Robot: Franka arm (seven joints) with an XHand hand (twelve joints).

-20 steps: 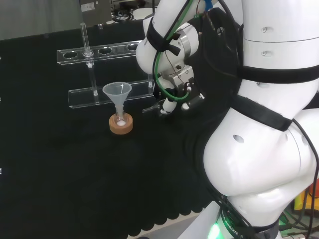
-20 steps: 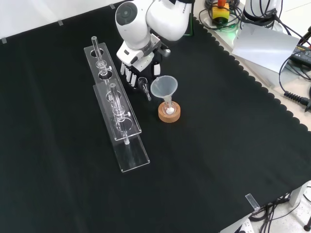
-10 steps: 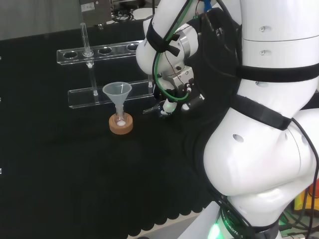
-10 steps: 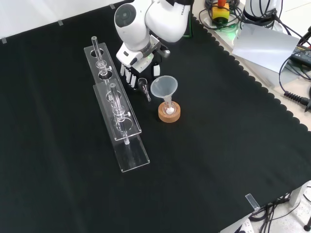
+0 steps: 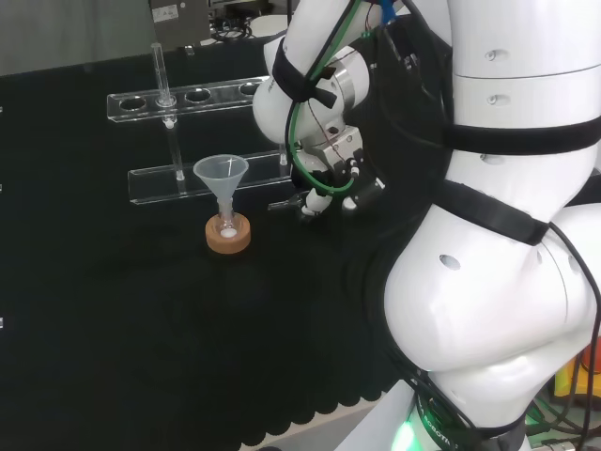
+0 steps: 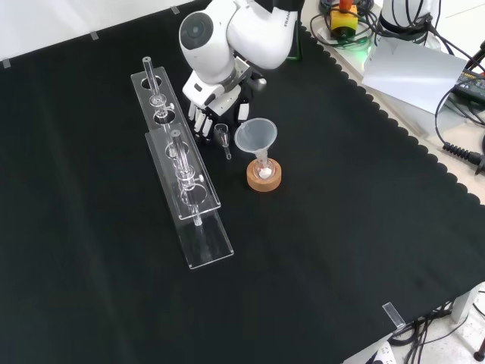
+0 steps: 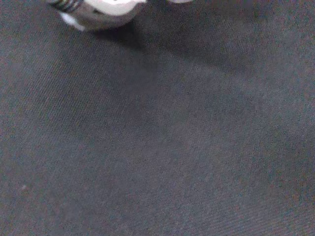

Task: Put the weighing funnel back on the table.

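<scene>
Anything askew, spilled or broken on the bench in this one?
Nothing stands out. The funnel stands upright in its flask on the cork ring, the clear rack is upright, and the cloth shows no spill.

**Head camera:** behind and above the arm's base, facing forward and down over the arm, at middle range. The white arm links (image 5: 488, 310) stand at 3 to 5 o'clock and the black cloth (image 5: 122, 329) lies from 7 to 11 o'clock.

**Front camera:** opposite the arm, high, looking steeply down and taking in most of the bench. The arm enters at 12 o'clock.

**Wrist camera:** on the wrist, very close to the cloth, its weave plain to see. A blurred white part of the hand (image 7: 101, 9) is in frame.

**Shared by head and front, about a quarter turn apart:** funnel (image 5: 222, 174) (image 6: 256, 136), cork ring (image 5: 229, 237), clear tube rack (image 6: 198, 199) and hand. Head 3 o'clock reads as front 12 o'clock
</scene>
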